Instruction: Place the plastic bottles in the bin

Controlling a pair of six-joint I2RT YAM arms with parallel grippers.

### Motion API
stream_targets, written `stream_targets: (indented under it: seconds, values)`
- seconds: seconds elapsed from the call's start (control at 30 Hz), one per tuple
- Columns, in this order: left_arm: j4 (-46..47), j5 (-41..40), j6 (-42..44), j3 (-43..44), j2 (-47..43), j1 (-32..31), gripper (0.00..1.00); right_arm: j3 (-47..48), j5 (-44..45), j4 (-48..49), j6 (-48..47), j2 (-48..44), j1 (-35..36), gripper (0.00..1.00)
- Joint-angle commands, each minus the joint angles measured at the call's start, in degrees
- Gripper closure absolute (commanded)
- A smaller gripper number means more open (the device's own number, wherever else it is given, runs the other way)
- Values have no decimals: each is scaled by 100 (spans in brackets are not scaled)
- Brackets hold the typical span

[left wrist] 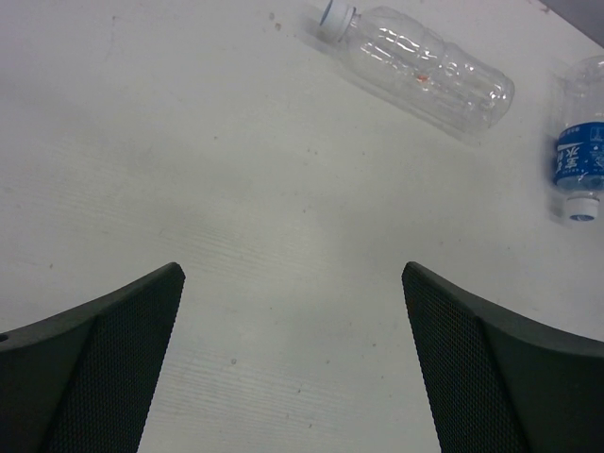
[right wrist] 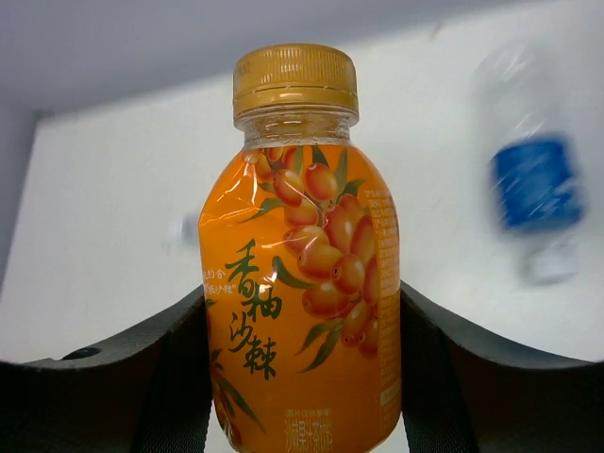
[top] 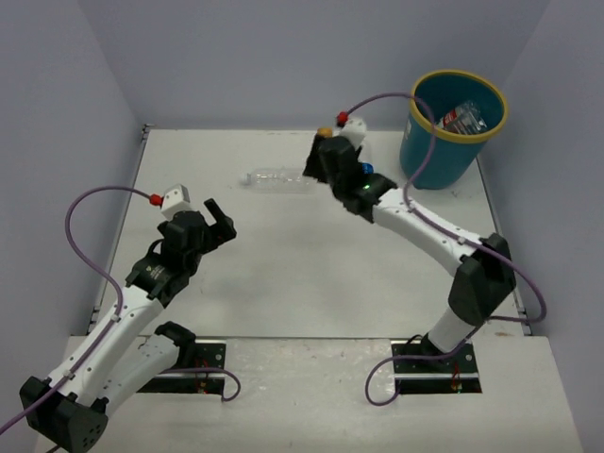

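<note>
within right gripper, orange bottle, base cut off.

Bright, even light, soft shadows; the right wrist view's blue-labelled bottle is blurred.

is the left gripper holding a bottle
No, the left gripper is open and empty, and the clear bottle lies well ahead of it on the table.

blurred bottle, probably blue-labelled, bin contents unclear
</note>
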Motion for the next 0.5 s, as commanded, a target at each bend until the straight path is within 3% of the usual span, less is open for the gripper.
stream_targets:
  seconds: [0.0,0.2,0.47]
  values:
    - [631,-8,88,248,244,21,0,773,470,466,-1065,-514,-1504,75]
    - [911,-44,206,482,812,21,0,2227,569,303,-536,242,-2935,74]
    - [885,-191,415,747,1473,21,0,3025,1547,271,78,1297,-3554,62]
